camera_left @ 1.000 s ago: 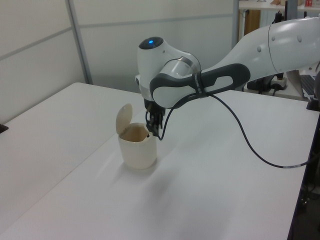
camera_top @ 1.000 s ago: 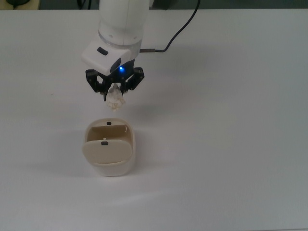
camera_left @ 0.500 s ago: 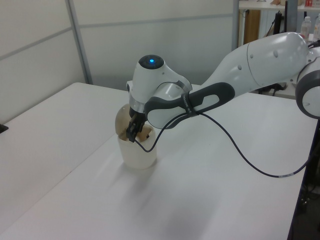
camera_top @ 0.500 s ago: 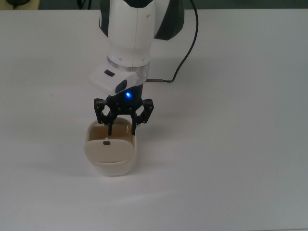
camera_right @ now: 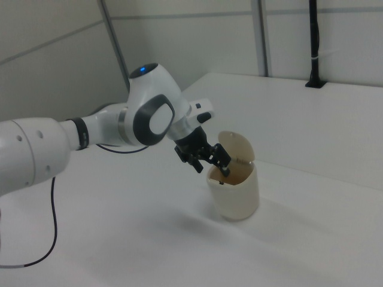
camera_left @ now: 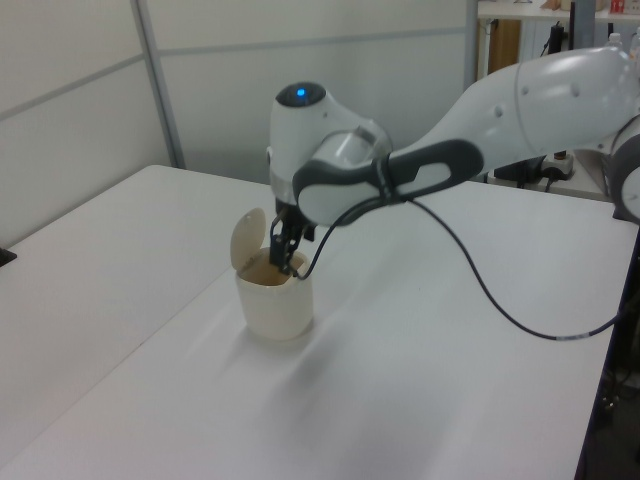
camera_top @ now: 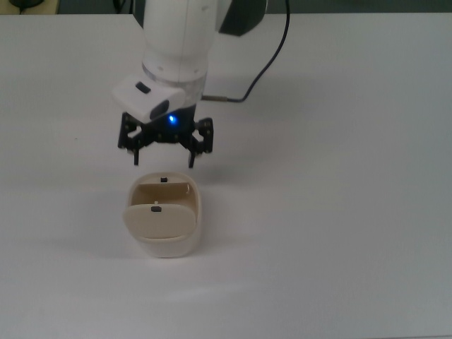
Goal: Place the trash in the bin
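Cream plastic bin (camera_top: 164,219) is sitting on the white table (camera_top: 339,212), roughly mid-table in the top view, a bit toward the top view's left, well away from every edge. Its flap lid (camera_top: 158,220) is standing tipped open, so the mouth is showing; a small dark mark is visible on the lid and another on the inner wall.

The hand (camera_top: 163,157) is hanging just above the bin's mouth on the side toward the table's far edge in the top view. Its two black fingers (camera_top: 135,152) are spread wide with nothing between them. In the left view the hand (camera_left: 285,252) is sitting right over the rim, fingertips at about rim level; in the right view the hand (camera_right: 210,159) is reaching in from the right view's left, tips just at the opening of the bin (camera_right: 234,191).

Trash: not showing in any view. Nothing is lying on the table around the bin, and nothing is in the fingers. The visible part of the bin's inside looks bare beige, but the bottom is hidden behind the lid and walls, so I cannot confirm the wad directly. Judging from the wide, empty fingers right over the open mouth, it is most likely inside the bin.

Progress: the drop looks done, task near complete. What is probably left is only lifting the arm clear of the bin (camera_left: 275,300); the lid is open and may need nothing more.
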